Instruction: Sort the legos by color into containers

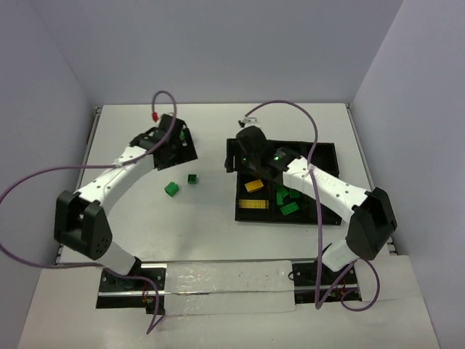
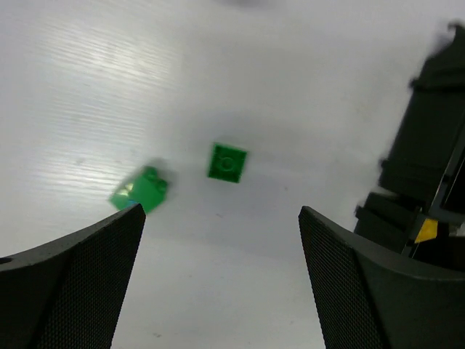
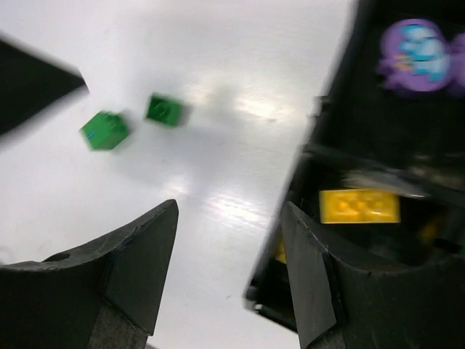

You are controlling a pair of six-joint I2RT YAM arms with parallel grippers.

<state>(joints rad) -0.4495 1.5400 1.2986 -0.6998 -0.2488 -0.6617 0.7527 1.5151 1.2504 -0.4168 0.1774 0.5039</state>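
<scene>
**Left tool** (image 2: 221, 214), released and empty, is held above the tabletop (image 2: 305, 65). A flat green lego (image 2: 227, 162) lies just ahead of its jaws and a second green lego (image 2: 142, 190) close by one fingertip. Both are loose on the tabletop and well apart from the tray (image 1: 325, 150). **Right tool** (image 3: 231, 211), likewise spread and grasping nothing, is poised at the tray's edge. A yellow lego (image 3: 360, 206) is lodged in the compartment beside one finger. The green sorting is judged unfinished.
</scene>
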